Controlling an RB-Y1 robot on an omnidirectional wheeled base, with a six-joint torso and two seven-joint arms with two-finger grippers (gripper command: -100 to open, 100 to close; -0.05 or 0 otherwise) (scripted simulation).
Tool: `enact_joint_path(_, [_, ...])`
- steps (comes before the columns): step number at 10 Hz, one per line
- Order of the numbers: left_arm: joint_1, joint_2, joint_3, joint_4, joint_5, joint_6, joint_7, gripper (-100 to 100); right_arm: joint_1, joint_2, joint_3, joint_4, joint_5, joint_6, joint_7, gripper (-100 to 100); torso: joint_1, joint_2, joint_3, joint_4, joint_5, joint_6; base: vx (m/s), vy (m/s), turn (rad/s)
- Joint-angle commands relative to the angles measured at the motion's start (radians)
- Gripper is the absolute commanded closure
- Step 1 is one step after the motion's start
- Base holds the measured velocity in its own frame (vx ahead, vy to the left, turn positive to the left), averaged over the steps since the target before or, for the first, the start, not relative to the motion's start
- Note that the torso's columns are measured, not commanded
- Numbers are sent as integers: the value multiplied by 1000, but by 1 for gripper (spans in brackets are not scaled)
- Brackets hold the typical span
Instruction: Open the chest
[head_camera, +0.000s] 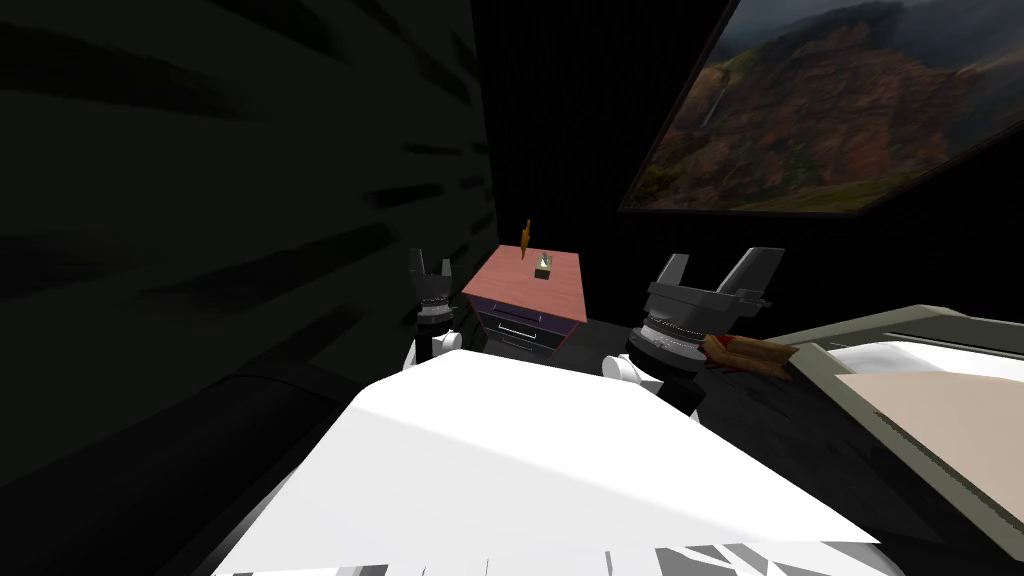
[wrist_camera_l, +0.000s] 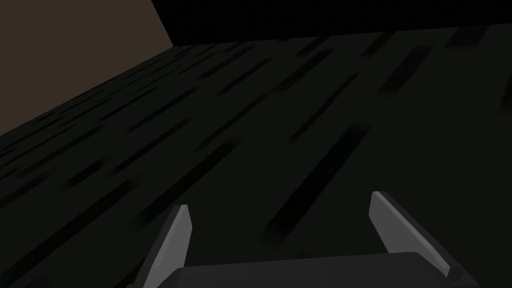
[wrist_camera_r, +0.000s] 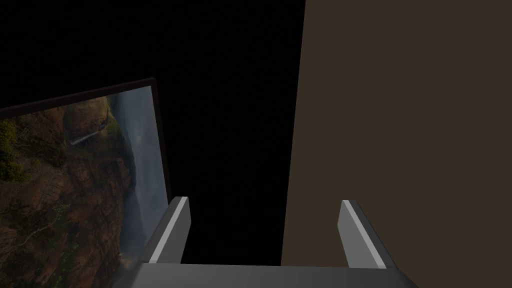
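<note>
A small chest (head_camera: 528, 300) with a reddish-brown top and dark purple drawer fronts stands ahead of me in the corner of a dim room. A pale handle bar (head_camera: 517, 329) runs across its lower drawer, and the drawers look closed. My left gripper (head_camera: 430, 267) is raised just left of the chest, open, with nothing between its fingers (wrist_camera_l: 177, 235). My right gripper (head_camera: 715, 268) is held up to the right of the chest, also open and empty, its fingers (wrist_camera_r: 172, 230) wide apart. Neither gripper touches the chest.
A small box (head_camera: 543, 267) and an orange upright object (head_camera: 525, 236) sit on the chest top. A bed (head_camera: 930, 385) with a grey frame lies at the right, with a brown-red object (head_camera: 745, 352) by its corner. A dark wall (head_camera: 240, 200) is close on the left.
</note>
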Motion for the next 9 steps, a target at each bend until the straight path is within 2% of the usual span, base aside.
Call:
enact_joint_path(1, [0,0,0,0,0,0,0,0,0,0,0,0,0,0,0,0,0,40,-82,41,0,0,0,0,0])
enact_joint_path(9, [0,0,0,0,0,0,0,0,0,0,0,0,0,0,0,0,0,618,-1234,617,0,0,0,0,0])
